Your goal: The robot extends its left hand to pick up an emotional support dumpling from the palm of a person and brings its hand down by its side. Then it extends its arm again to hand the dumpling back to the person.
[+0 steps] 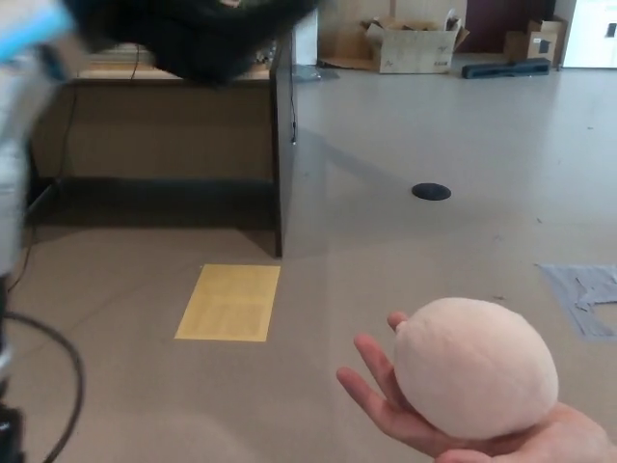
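Observation:
The emotional support dumpling [475,365], a round pale pink plush ball, rests on a person's open palm [405,410] at the lower right. My left arm is swung up high and shows only as a black motion blur along the top left; its hand [198,34] is somewhere in that smear, far above and to the left of the dumpling, not touching it. A blurred silver and blue part of the arm [24,106] runs down the left edge. My right hand does not show.
A wooden desk [145,125] stands at the back left. A yellow sheet [229,302] lies on the floor, with a black round floor cap [431,191] beyond. Cardboard boxes [415,43] sit at the far wall. A black cable [58,386] loops at the lower left.

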